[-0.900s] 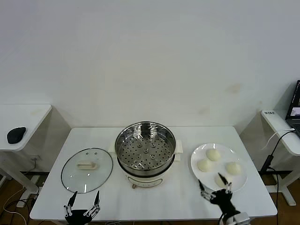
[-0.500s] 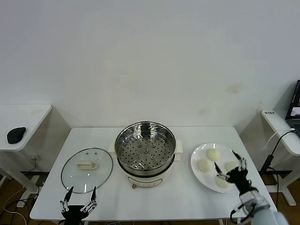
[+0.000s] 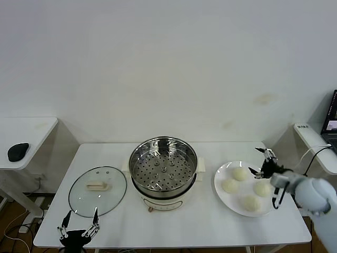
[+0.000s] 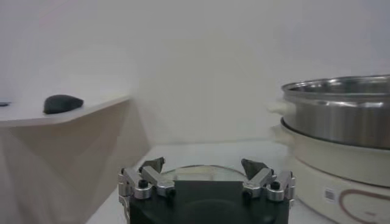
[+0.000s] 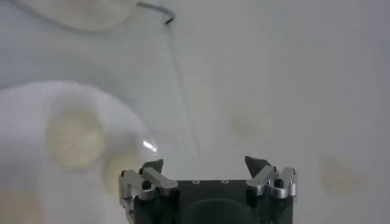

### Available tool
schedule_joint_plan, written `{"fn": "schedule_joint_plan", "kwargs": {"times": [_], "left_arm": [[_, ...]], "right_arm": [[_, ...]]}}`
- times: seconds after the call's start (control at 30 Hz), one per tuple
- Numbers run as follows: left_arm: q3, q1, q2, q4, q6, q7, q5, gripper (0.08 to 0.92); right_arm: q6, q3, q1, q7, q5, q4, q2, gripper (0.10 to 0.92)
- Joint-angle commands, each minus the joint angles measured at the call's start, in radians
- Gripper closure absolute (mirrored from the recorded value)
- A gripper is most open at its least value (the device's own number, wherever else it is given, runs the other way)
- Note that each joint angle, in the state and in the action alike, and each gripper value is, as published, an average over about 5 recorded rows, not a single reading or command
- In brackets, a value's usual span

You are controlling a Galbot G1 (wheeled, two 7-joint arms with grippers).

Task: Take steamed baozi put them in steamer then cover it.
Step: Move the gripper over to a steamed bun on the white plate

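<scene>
Right hand (image 3: pixel 265 162) at the right of the head frame, raised over the far right edge of the plate (image 3: pixel 226 194); fingers spread wide, released, grasping nothing. In its own wrist view the two fingertips (image 5: pixel 152 165) stand well apart with blurred buns and plate rim beyond them. Left hand (image 3: pixel 79 230) low at the lower left of the frame, at the near edge of the counter (image 3: pixel 200 224), also released, fingers apart and empty, just in front of the cover.

Counter: white, fills the lower half of the head frame.

Steamer (image 3: pixel 164 173): frame centre, on the counter, shiny steel pot on a cream base, uncovered, perforated tray bare inside. Seen side-on at the right of the left wrist view (image 4: pixel 341 122).

Cover (image 3: pixel 98 191): lying flat on the counter, left of the steamer, apart from it, handle up.

Plate: white, right of the steamer, near but not touching.

Steamed baozi (image 3: pixel 230 185): four, all on the plate, none in the steamer. The right hand hangs well above their level, not touching them.
</scene>
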Motion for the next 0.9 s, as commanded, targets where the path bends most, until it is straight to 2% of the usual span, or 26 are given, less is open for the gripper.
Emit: {"fn": "schedule_joint_plan", "kwargs": {"times": [0.03, 0.27, 0.9], "left_arm": [[-0.023, -0.002, -0.006, 0.004, 0.0, -0.025, -0.008, 0.177], [-0.041, -0.003, 0.002, 0.002, 0.005, -0.029, -0.029, 0.177], [-0.082, 0.0, 0.018, 0.001, 0.011, -0.015, -0.028, 0.177]], "right_arm": [[-0.022, -0.607, 0.593, -0.292, 0.071, -0.221, -0.077, 0.203], [0.068, -0.735, 0.672, -0.329, 0.042, -0.357, 0.017, 0.203], [0.074, -0.727, 0.612, -0.282, 0.009, -0.52, 0.2, 0.203]]}}
